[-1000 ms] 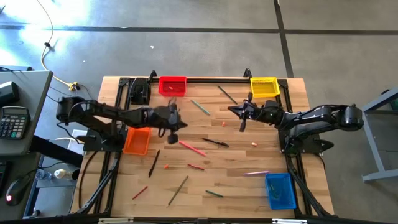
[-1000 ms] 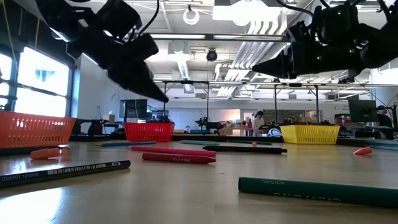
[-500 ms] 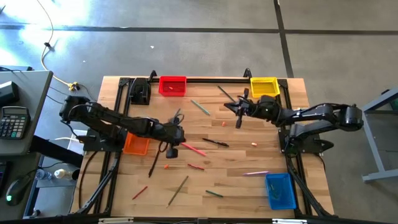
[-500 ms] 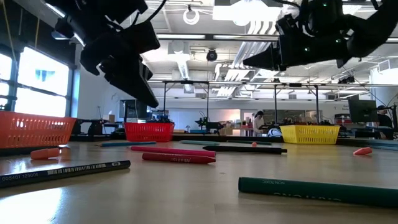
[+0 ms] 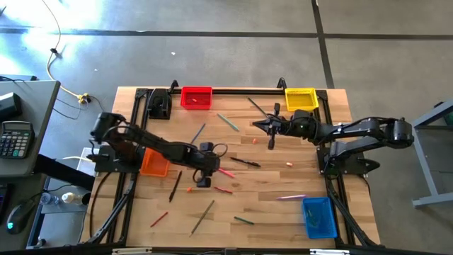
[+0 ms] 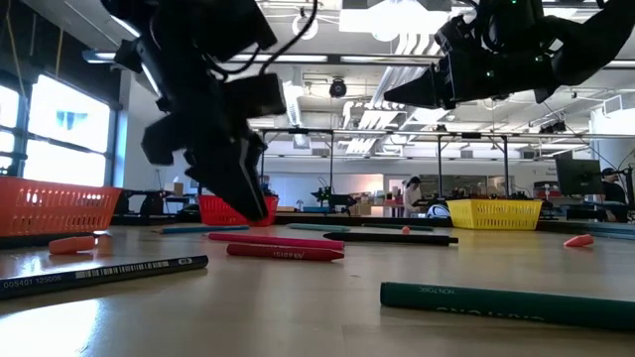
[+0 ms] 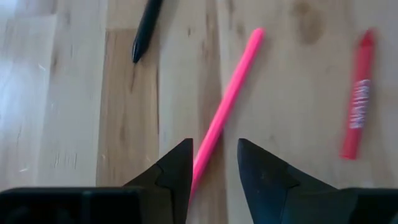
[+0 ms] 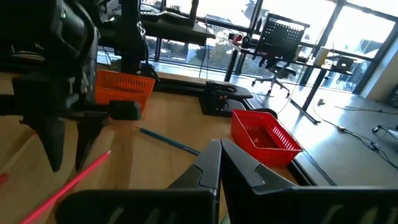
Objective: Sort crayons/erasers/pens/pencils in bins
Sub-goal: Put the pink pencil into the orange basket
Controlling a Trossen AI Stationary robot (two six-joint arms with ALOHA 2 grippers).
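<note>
A pink pen lies flat on the wood table near its middle. My left gripper slants down over the pen's end that lies toward the table's left edge, open, one finger on either side of it; I see no touch. The right wrist view also shows these fingers apart. My right gripper hovers level above the far right part of the table, shut on nothing. Pens, pencils, crayons and erasers lie scattered. A red crayon and a black pen lie close to the pink pen.
Bins stand at the table's edges: red far left, yellow far right, orange left, blue near right. Loose sticks include a black pencil, a green pencil and a second pink pen.
My left gripper has swung from beside the orange bin toward the table's near edge and a little right, sinking and tipping steeper, until it stands over the pink pen's end; its fingers have parted. My right gripper has risen a little, still shut.
</note>
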